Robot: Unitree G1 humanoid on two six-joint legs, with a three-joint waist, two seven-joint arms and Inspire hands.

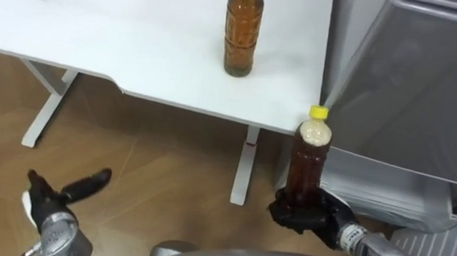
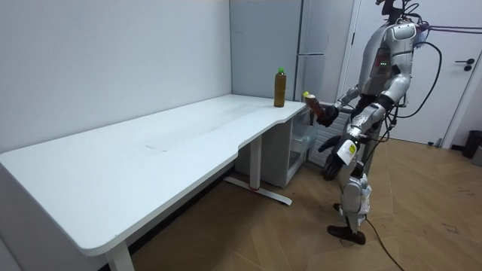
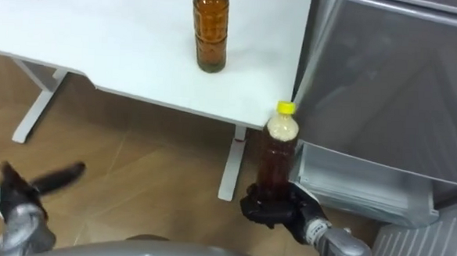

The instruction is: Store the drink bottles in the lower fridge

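We held the yellow-capped bottle (image 1: pixel 308 160) upright beside the fridge (image 1: pixel 406 98)
Right hand (image 1: pixel 298 218) wrapped round its base, left hand (image 1: pixel 43 200) hung slack-fingered low, green-capped bottle (image 1: pixel 242 35) stood on the surface (image 1: pixel 100 27)

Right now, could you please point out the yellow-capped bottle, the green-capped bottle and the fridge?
yellow-capped bottle (image 1: pixel 306 165): left eye view, dark body.
green-capped bottle (image 1: pixel 242 38): left eye view, mid body.
fridge (image 1: pixel 418 91): left eye view, grey front.
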